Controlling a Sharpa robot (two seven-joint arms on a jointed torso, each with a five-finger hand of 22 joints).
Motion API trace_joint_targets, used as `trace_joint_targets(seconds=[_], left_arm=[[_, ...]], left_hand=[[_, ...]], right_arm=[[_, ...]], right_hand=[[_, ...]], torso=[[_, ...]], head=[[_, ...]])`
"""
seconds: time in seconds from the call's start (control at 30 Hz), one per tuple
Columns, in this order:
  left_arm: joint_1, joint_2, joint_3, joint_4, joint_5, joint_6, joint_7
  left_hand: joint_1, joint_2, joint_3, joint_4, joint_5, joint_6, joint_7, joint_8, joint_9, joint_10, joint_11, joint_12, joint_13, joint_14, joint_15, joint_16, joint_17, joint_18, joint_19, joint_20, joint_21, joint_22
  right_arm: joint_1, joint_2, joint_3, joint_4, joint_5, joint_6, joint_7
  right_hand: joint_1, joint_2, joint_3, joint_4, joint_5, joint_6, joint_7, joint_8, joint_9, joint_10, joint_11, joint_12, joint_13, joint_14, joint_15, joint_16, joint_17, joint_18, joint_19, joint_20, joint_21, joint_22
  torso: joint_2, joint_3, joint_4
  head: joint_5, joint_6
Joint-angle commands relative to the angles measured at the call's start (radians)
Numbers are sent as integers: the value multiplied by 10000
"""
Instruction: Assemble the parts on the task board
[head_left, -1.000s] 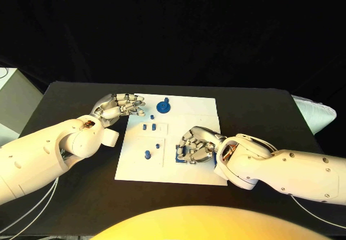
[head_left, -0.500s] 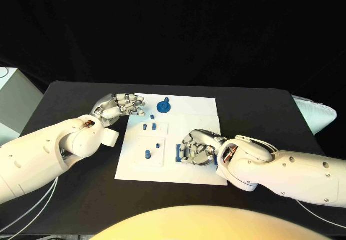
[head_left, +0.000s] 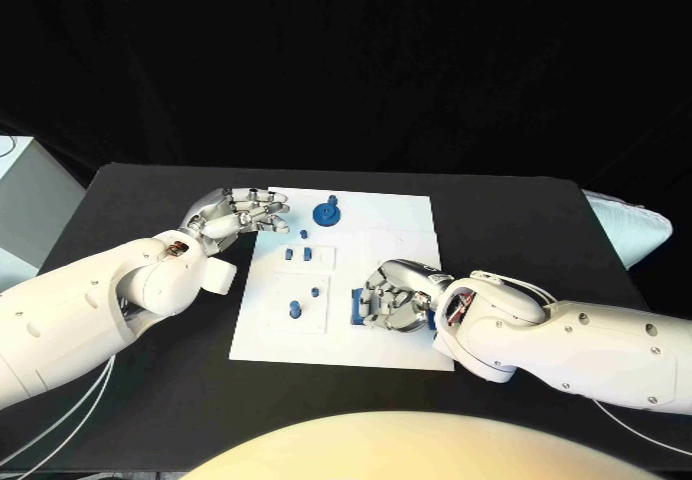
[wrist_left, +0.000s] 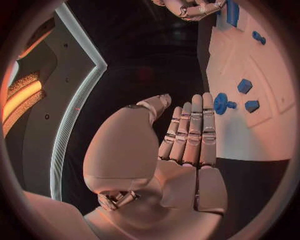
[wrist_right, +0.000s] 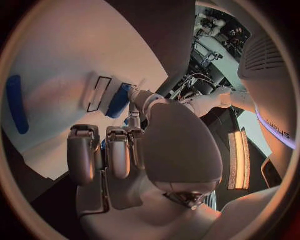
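Blue round part (head_left: 329, 212), stem upright

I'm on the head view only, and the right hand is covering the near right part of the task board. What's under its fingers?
Observer: The right wrist view shows a blue part lying beside a dark-outlined rectangular recess, with the right hand right at its end. I cannot tell whether it is gripped.
Operator: Is the left hand carrying anything?
Observer: No. In the left wrist view the left hand has its fingers straight, side by side, and its palm is bare.
Operator: What's nearest to it?
Observer: A round blue part with a short stub, on the board well below its fingertips. They do not touch.
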Motion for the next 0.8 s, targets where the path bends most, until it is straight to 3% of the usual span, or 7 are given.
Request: trace_joint_targets(seconds=[0.03, 0.17, 0.4, 0.53, 0.8], left_arm=[[-1, 9, 8, 27, 3, 175, 24], [-1, 7, 8, 28, 3, 175, 18], [-1, 2, 8, 26, 3, 172, 13], [-2, 0, 8, 24, 3, 183, -3], [-4, 17, 8, 17, 2, 202, -15]], left_hand=[[-25, 84, 4, 48, 24, -86, 366, 37, -12, -55, -11, 35, 10, -67, -34, -49, 8, -137, -30, 25, -36, -9], [-34, 86, 2, 60, 24, -92, 367, 42, -15, -64, -9, 40, 9, -71, -32, -53, 16, -138, -31, 27, -45, -15], [-34, 86, 2, 60, 24, -92, 367, 42, -15, -64, -9, 40, 9, -71, -32, -53, 16, -138, -31, 27, -45, -15], [-40, 89, 2, 69, 24, -97, 368, 46, -17, -70, -8, 45, 9, -74, -30, -56, 21, -138, -31, 30, -51, -19], [-45, 91, 2, 75, 24, -99, 369, 48, -18, -73, -7, 47, 9, -76, -29, -58, 25, -138, -31, 31, -55, -22]], right_arm=[[-2, -14, 8, -81, 91, 74, 94], [-3, -26, 8, -171, 114, 198, 94], [-4, -104, 7, -188, 276, 728, 351], [-16, -180, 5, -127, 439, 994, 576], [-51, -260, 5, -44, 367, 667, 605]], right_hand=[[-161, 52, 83, -30, -20, -138, 25, -96, -56, 1047, 114, 35, 2633, 1006, 56, 26, 2560, -106, 817, 11, -17, 2253], [-230, 187, 142, -82, -21, -261, 70, -195, -104, 1047, 153, 35, 2633, 1006, 88, 25, 2557, -107, 817, 35, -18, 2255], [-435, 652, 217, -240, -21, -619, 211, -375, -151, 1047, 273, 35, 2633, 999, 186, 10, 2529, -97, 806, 115, -74, 2242], [-690, 1120, 389, -175, -58, -912, 340, -528, -193, 1041, 379, 22, 2626, 995, 269, 2, 2515, -89, 794, 179, -124, 2228], [-780, 1269, 481, -167, -65, -968, 372, -568, -207, 1046, 410, 34, 2632, 1000, 297, 12, 2534, -93, 798, 206, -107, 2237]], torso=[[-3, -6, 0], [-3, -5, 2], [0, -1, 1], [3, 4, -3], [-1, 7, 3]], head=[[3, 1], [-4, 1], [3, 1], [5, 1], [-20, 1]])
